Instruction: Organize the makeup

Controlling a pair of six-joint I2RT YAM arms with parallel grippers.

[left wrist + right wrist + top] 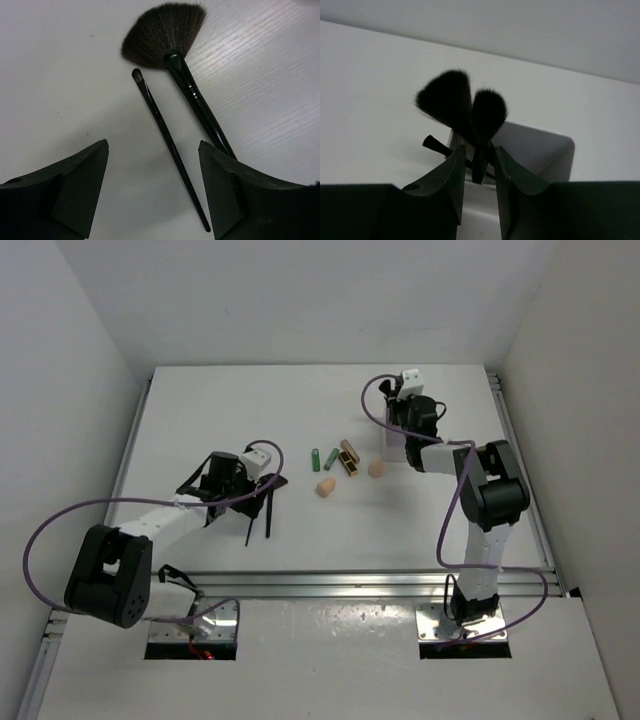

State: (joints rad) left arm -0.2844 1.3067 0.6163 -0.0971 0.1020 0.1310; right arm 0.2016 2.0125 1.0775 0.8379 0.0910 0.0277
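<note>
Surface carries 2 brushes under the left claw, wide open and empty. Thin brush lies between its fingers, long axis running away, with fan brush just beside. Right claw is barely parted around a brush handle at the box; grip unclear.

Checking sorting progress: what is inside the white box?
Two black brushes stick up from the white box, and a third dark tip leans left. Its floor and other compartments are hidden.

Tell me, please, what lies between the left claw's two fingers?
In the left wrist view, a thin black brush lies between the fingers of the open left claw. The fan brush has its handle running toward the finger on that view's right.
</note>
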